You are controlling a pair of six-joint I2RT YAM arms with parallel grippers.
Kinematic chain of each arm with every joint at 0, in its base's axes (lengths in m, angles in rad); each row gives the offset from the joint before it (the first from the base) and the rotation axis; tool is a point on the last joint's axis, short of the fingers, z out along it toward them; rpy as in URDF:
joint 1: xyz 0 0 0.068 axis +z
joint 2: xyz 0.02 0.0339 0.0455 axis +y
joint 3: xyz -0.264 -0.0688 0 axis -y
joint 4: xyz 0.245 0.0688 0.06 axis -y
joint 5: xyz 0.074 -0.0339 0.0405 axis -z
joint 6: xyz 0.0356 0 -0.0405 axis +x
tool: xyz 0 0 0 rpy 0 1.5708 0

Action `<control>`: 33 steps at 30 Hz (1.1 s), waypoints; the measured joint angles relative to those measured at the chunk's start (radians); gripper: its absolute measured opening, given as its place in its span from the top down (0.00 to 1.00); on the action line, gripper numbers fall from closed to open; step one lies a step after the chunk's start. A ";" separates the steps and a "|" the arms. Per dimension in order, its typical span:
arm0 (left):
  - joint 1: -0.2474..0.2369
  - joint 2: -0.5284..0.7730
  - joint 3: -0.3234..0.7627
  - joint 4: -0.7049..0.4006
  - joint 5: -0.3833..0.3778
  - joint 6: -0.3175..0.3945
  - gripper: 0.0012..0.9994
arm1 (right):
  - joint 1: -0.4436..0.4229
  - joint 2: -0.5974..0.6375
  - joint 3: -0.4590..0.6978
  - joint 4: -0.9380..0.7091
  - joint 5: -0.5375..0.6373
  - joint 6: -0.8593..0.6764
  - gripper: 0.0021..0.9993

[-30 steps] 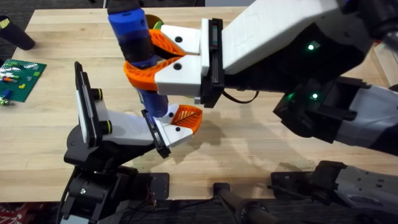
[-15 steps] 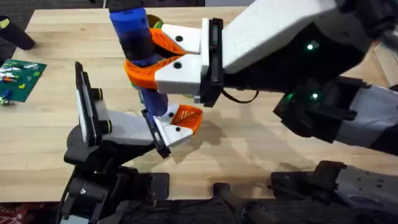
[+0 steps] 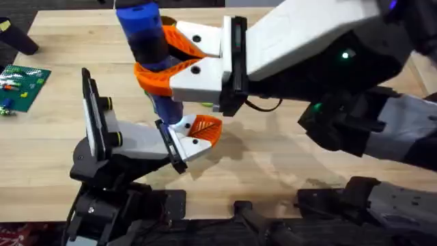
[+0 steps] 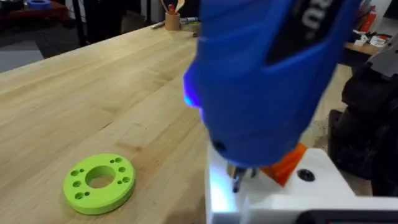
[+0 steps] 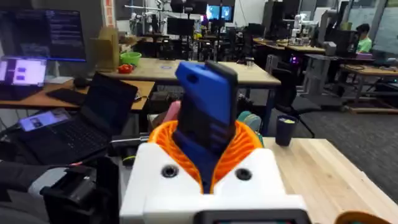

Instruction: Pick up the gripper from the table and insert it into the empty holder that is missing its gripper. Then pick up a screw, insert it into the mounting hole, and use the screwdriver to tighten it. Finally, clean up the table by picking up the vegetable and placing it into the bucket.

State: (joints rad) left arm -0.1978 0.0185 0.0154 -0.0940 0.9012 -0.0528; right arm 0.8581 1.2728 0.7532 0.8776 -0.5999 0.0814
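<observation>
My right gripper (image 3: 151, 60), a large orange claw on a white body, is shut on the blue screwdriver (image 3: 143, 34) and holds it upright. The screwdriver's tip (image 4: 236, 180) comes down on the white base of the small orange gripper (image 3: 203, 128). That gripper sits at the black end plate of the holder (image 3: 136, 142), which is my left arm's end. The right wrist view shows the orange fingers (image 5: 239, 149) wrapped around the screwdriver (image 5: 208, 106). The screw is hidden under the tip. The vegetable and the bucket are partly hidden.
A green disc with holes (image 4: 99, 180) lies on the wooden table (image 3: 273, 164) beside the holder. A green brick plate (image 3: 24, 83) and a dark object (image 3: 17, 37) sit at the far left. The right arm's bulk (image 3: 321, 55) covers the table's right side.
The right gripper and the screwdriver have shifted slightly toward the far side of the table. The tip stays over the small gripper's base. The holder has not moved.
</observation>
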 joint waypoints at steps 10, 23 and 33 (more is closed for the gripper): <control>0.000 0.000 0.000 0.000 0.000 0.000 0.99 | -0.009 0.000 -0.001 -0.025 -0.008 0.000 0.95; 0.000 0.000 0.000 0.000 0.000 -0.003 0.99 | -0.056 -0.065 -0.003 -0.134 -0.039 0.001 0.95; 0.000 0.000 0.000 0.000 0.000 -0.003 0.99 | -0.053 -0.065 -0.004 -0.099 -0.050 0.008 0.95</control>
State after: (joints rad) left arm -0.1978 0.0185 0.0154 -0.0940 0.9012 -0.0555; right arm 0.8051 1.2079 0.7490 0.7785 -0.6495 0.0896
